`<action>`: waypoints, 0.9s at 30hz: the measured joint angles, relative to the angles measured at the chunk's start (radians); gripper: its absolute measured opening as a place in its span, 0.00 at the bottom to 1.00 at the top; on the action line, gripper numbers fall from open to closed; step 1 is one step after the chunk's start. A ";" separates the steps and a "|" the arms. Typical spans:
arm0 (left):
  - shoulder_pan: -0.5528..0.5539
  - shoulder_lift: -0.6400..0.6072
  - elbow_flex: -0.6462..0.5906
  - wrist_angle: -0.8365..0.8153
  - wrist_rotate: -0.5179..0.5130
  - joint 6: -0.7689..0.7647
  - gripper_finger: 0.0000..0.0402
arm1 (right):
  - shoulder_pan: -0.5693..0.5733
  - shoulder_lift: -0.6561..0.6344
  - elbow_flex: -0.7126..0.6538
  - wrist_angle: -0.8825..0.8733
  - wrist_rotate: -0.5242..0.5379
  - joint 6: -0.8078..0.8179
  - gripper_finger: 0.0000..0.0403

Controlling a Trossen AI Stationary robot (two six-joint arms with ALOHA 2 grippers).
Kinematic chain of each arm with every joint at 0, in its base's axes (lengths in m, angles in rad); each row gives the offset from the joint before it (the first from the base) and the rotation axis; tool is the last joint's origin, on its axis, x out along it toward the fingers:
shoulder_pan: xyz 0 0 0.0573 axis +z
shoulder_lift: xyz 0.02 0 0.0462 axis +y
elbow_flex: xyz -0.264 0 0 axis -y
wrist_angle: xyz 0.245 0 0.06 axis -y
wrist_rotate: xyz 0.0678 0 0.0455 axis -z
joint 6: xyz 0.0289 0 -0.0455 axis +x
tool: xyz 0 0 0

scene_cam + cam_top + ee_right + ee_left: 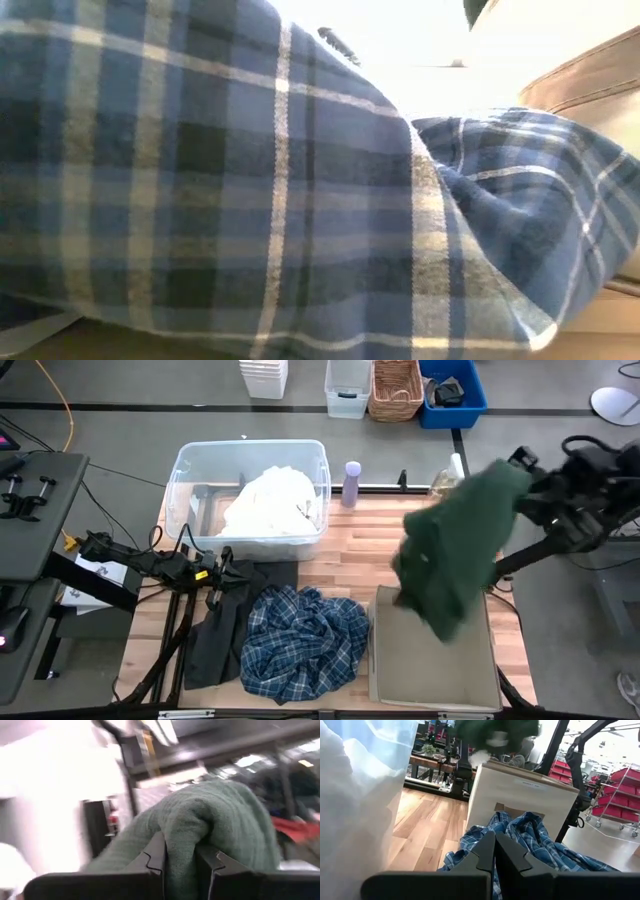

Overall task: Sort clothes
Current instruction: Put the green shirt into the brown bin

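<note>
The right gripper (180, 857) pinches the green garment (455, 550), which hangs in the air above the beige bin (435, 675). The left gripper (495, 855), jaws closed and empty, hovers near the plaid shirt (300, 640).

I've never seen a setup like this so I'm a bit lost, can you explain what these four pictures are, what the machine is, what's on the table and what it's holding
This is a robot with two dark arms at a wooden table, each ending in a two-finger gripper. One camera looks straight down from above, one sits at table height, and one rides on each wrist. The right gripper is pinching a dark green garment and holds it in the air over a beige fabric bin. The left gripper is shut and empty, held above the table over a black-grey piece. A blue plaid shirt lies crumpled in front; it fills the table-height picture. White clothes sit in a clear plastic tub.
</note>
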 joint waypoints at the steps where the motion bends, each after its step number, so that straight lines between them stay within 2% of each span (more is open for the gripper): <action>1: 0.000 0.000 0.000 0.000 0.000 0.000 0.00 | 0.021 0.008 0.019 -0.001 -0.023 -0.024 0.10; 5: 0.000 0.000 0.000 0.000 0.000 0.000 0.00 | 0.087 0.040 0.067 -0.057 -0.107 -0.040 0.10; 11: 0.000 0.000 0.000 0.000 0.000 0.000 0.00 | 0.166 0.079 0.062 -0.244 -0.144 0.127 0.10; 18: 0.000 0.000 0.000 0.000 0.000 0.000 0.00 | 0.259 0.103 -0.024 -0.454 -0.143 0.550 0.10; 23: 0.000 0.000 0.000 0.000 0.000 0.000 0.00 | 0.387 0.119 -0.116 -0.482 -0.196 0.917 0.10; 27: 0.000 0.000 0.000 0.000 0.000 0.000 0.00 | 0.509 0.142 -0.186 -0.491 -0.198 1.124 0.10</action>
